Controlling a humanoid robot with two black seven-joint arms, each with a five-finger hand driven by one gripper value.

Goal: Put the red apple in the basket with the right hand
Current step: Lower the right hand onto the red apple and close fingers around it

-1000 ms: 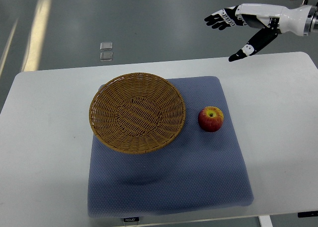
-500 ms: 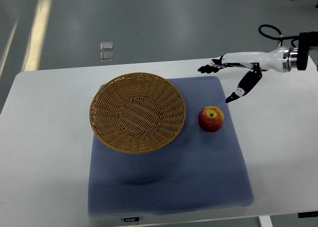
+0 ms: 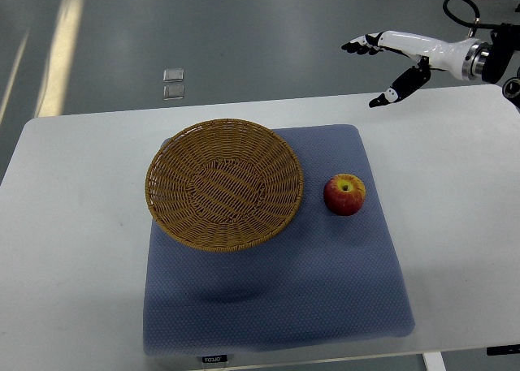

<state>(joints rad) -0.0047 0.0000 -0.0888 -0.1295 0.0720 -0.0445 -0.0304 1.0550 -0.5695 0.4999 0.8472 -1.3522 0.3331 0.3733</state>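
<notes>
White table (image 3: 73,249) on grey floor (image 3: 244,38); pale yellow stripe (image 3: 61,50) at left.

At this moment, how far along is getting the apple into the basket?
Nothing is done yet. The red apple sits on the blue mat, right of the empty wicker basket and apart from it. The right robot hand is open, above the table's far edge, well away from the apple. Reaching, grasping and placing all remain.

One steep overhead view from the robot's side, framing most of the table (image 3: 73,225) and floor beyond.
</notes>
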